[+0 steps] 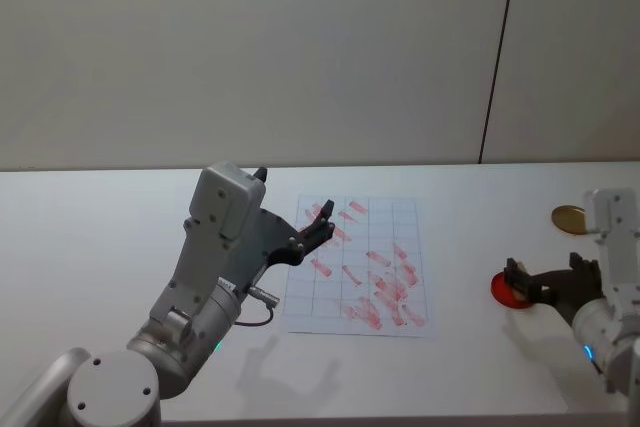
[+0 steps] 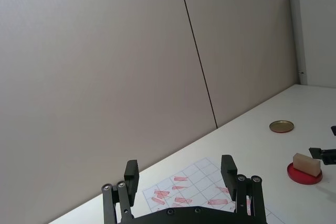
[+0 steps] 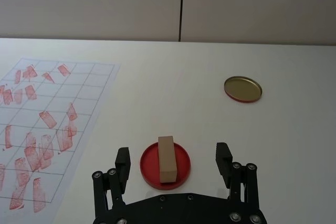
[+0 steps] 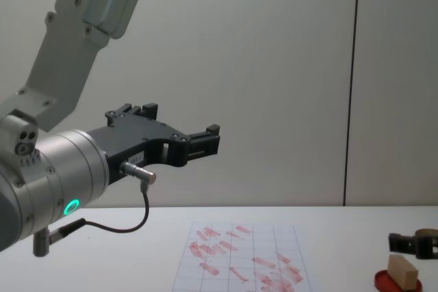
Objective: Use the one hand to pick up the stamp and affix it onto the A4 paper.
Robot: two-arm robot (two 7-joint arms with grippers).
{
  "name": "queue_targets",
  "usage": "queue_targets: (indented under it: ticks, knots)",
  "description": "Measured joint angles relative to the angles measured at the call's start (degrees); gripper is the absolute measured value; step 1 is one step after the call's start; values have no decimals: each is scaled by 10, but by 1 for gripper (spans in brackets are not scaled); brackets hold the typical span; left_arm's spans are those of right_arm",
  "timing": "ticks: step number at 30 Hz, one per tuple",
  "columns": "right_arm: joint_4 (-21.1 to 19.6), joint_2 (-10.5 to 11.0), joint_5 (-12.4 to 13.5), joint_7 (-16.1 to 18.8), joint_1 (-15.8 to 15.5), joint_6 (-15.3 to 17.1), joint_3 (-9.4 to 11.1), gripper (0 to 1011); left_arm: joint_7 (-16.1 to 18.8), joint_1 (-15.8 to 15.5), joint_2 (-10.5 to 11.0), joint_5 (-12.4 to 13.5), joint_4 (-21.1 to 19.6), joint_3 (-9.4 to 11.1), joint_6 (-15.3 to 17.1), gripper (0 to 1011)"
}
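Right wrist view: the stamp (image 3: 167, 158) lies flat on the red ink pad (image 3: 184, 170), right of the A4 paper (image 1: 365, 247). The right gripper (image 3: 173, 155) hovers at the pad, fingers spread apart, clasping nothing. The left gripper (image 2: 179, 163), fingers also apart, hangs raised over the paper's left edge.

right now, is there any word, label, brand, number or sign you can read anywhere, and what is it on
No readable text, number or sign anywhere.
A4 paper: red stamp marks on a faint grid, too blurred to read as letters.
stamp: plain wooden sides, no print to be seen.
red ink pad and gold disc: no label to be seen.
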Motion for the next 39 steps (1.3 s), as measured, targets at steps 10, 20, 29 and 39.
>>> queue_targets:
  ticks: [10,20,29,39]
  knots:
    - [68,-11,-10,14,36,-12,1,1001,0,0,0,0,0,0,0,993]
    - [127,-20,-19,28,66,-26,0,1001,0,0,0,0,0,0,0,993]
    - [174,-29,-27,35,91,-37,-3,947,0,0,0,0,0,0,0,993]
    - [217,-37,-35,39,113,-43,-6,705,0,0,0,0,0,0,0,993]
